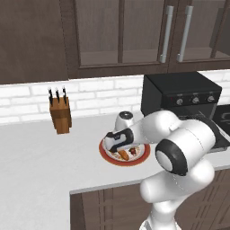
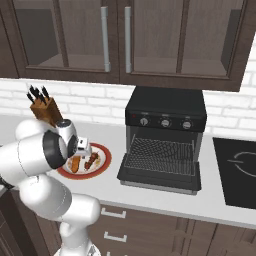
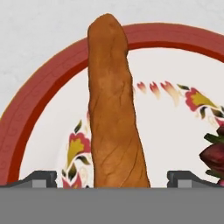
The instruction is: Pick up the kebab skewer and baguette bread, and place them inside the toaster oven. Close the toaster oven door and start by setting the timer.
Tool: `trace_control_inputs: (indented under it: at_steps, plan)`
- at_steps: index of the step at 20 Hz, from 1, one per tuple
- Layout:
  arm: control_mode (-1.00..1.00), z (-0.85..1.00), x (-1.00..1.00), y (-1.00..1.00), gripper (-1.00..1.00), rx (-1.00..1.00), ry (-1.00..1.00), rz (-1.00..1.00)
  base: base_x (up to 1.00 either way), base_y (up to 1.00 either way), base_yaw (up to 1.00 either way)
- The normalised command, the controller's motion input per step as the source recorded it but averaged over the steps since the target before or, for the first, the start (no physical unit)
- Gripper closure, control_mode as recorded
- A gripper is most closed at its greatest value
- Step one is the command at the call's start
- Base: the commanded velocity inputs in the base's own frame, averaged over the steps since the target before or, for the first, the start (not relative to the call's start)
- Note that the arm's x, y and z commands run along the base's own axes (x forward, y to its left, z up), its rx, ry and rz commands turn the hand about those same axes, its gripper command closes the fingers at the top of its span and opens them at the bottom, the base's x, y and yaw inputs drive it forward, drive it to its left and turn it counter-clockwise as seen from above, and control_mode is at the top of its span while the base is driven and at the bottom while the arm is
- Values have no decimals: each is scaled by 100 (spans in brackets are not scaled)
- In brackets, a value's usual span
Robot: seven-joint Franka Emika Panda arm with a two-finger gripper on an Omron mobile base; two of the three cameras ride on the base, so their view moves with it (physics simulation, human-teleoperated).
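My tool (image 3: 112,181) hangs low over the plate (image 3: 26,127), its two fingertips (image 3: 40,178) spread wide apart with the baguette bread (image 3: 114,109) running up between them, so it is released and grips nothing. The loaf lies across the plate, its tapered far end reaching over the red rim. Just beside it on the same plate sits the kebab skewer (image 3: 214,153), its dark red chunks showing at the edge of the hand view. The plate rests on the white bench (image 1: 40,152). To the right stands the toaster oven (image 2: 165,135), its toaster oven door (image 2: 160,184) dropped flat open, the wire rack (image 2: 160,155) bare. Further back a knife block (image 1: 60,114) stands near the brick wall (image 1: 99,96).
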Motion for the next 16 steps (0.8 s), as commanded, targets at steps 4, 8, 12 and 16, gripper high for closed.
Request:
trace_control_inputs:
  at_steps: [4, 8, 12, 16]
  plan:
    - [-100, -21, 0, 0, -100, 0, 0, 0, 0, 0, 0]
    - [-100, -11, 1, 0, -100, 0, 0, 0, 0, 0, 0]
    - [-100, -3, 4, 0, 100, 0, 0, 0, 0, 0, 0]
    - [-100, 0, 0, 0, 100, 0, 0, 0, 0, 0, 0]
